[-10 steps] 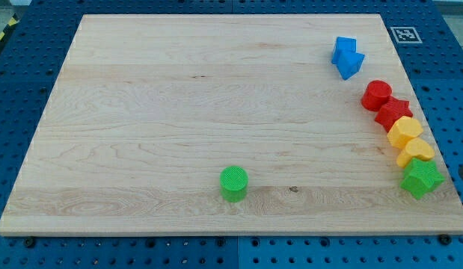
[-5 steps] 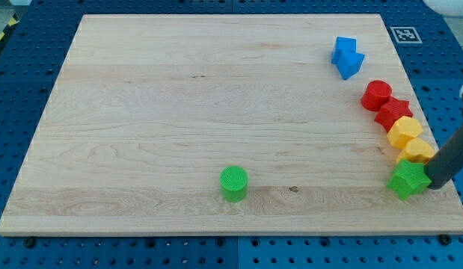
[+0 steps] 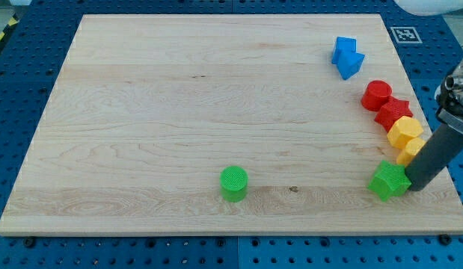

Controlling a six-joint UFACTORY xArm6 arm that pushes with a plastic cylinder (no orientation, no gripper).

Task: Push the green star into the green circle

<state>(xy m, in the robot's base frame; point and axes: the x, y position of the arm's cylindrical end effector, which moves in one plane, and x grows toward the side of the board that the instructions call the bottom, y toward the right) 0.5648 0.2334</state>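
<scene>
- My tip [image 3: 415, 187] sits at the near right of the table [image 3: 179, 112], touching the right side of the green star [image 3: 389, 181].
- The tool is a plain dark rod, so it has nothing to spread or pinch; it only presses against the star's side.
- The green star lies near the table's near right corner, well apart from the green circle [image 3: 233, 183], which stands to its left near the near edge.
- Just beyond the star, 2 yellow blocks [image 3: 405, 133] run up the right edge; the nearer 1 is partly hidden behind the rod.
- Farther along come a red star [image 3: 393, 112] and a red circle [image 3: 377, 95], touching each other.
- 2 blue blocks [image 3: 346, 57] sit together at the far right.
</scene>
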